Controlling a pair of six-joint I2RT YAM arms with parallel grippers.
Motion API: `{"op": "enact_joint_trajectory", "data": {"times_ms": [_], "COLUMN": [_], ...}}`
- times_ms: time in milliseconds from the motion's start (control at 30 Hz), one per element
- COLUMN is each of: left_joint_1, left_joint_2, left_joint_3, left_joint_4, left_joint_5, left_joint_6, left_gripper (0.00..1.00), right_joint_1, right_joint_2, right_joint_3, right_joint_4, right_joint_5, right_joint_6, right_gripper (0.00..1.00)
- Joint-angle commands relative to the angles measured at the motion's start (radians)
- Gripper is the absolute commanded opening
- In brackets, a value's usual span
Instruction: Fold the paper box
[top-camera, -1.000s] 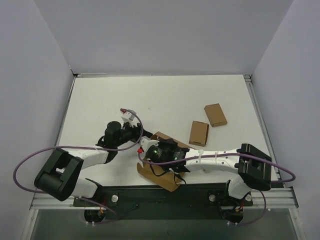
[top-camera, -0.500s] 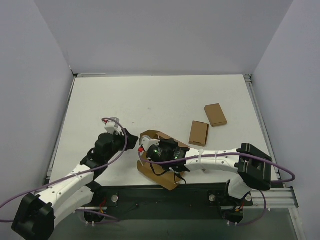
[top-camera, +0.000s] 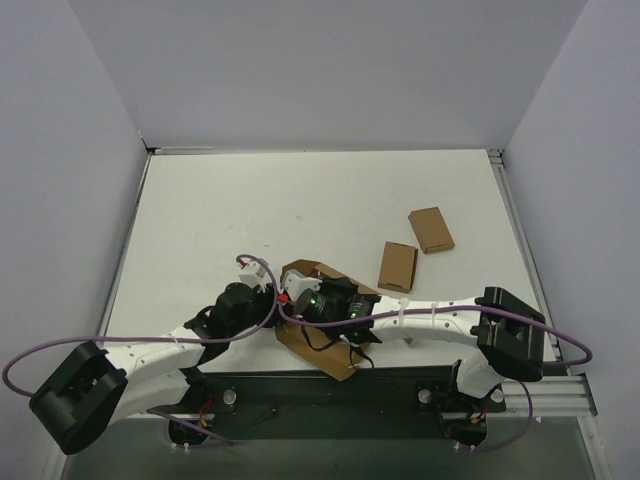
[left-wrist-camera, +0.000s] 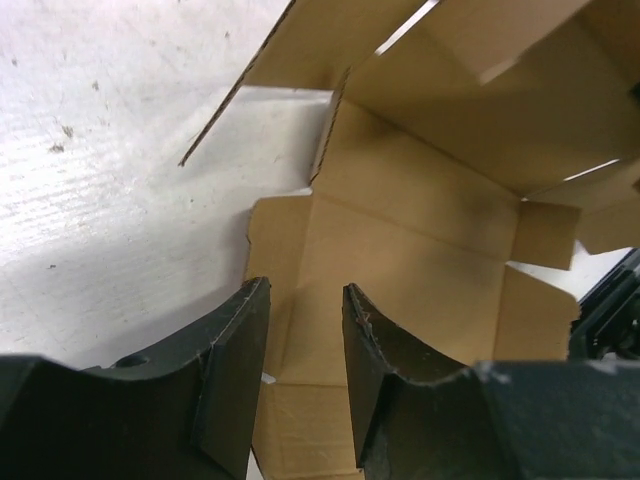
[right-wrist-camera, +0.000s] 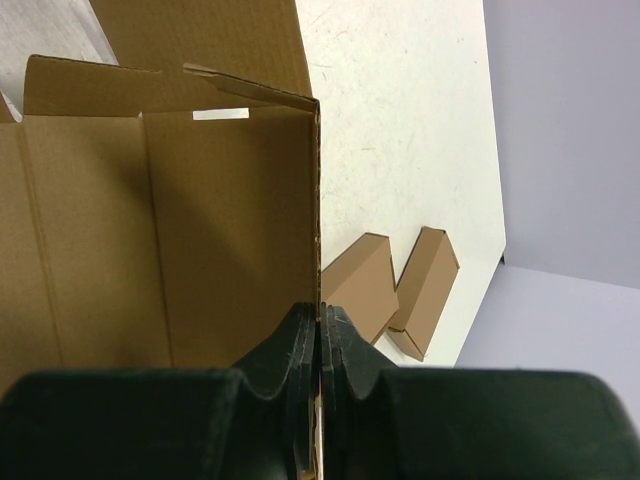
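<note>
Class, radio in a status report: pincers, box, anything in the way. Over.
Right pincer shut on box wall. Left pincer open over box panel. Two small boxes off to the side, not blocking.

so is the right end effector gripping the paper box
Yes, in the right wrist view the right end effector is shut on the upright edge of the paper box.

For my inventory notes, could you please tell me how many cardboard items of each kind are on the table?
paper box, partly folded: 1
small cardboard boxes: 2
Total: 3
</note>
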Motion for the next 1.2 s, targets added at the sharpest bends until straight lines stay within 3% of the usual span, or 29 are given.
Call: {"op": "enact_joint_trajectory", "data": {"times_ms": [0, 433, 667, 933, 1167], "left_joint_1": [-0.007, -0.030, -0.038, -0.023, 0.058], "left_joint_2": [0.091, 0.253, 0.237, 0.026, -0.004], "left_joint_3": [-0.004, -0.010, -0.019, 0.086, 0.157], "left_joint_4": [0.180, 0.105, 0.103, -0.006, -0.047], "left_joint_5": [0.010, -0.084, -0.092, -0.098, -0.058], "left_joint_6": [0.008, -0.036, -0.036, 0.147, 0.295], "left_gripper": [0.44, 0.39, 0.39, 0.60, 0.64], "right_joint_1": [-0.005, -0.004, -0.004, -0.002, -0.002], "right_joint_2": [-0.046, -0.053, -0.060, -0.060, -0.060], "right_joint_3": [-0.006, -0.008, -0.008, -0.010, -0.008], "right_joint_4": [-0.032, -0.032, -0.032, -0.034, -0.036], "right_joint_5": [0.027, 0.024, 0.019, 0.021, 0.021], "right_joint_6": [0.011, 0.013, 0.014, 0.013, 0.013], "right_gripper": [0.00, 0.00, 0.00, 0.00, 0.00]}}
